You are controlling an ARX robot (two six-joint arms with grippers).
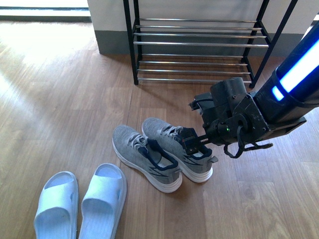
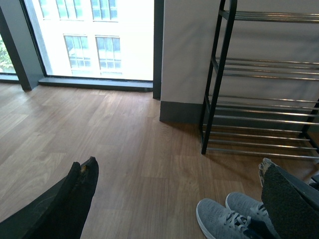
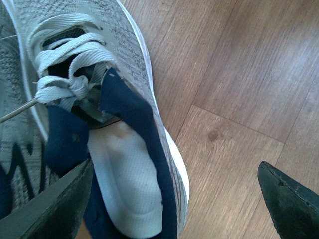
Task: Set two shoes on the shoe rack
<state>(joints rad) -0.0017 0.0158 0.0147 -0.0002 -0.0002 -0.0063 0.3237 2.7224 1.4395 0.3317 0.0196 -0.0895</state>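
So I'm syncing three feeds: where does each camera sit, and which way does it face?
Front view: on the body, facing floor and shoe rack; right gripper shows.
Left wrist view: on the left arm, facing window and rack; left gripper frames it.
Right wrist view: on the right arm, looking down into a grey sneaker; its fingers show.
Shared: grey sneakers, in all three.

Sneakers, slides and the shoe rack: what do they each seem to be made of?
The grey sneakers look like knit fabric, with a mottled woven texture; their smooth white soles are probably foam or rubber. The pale blue slides seem moulded rubber or plastic, seamless and matte. The shoe rack appears metal: shiny chrome-like bars in a black frame.
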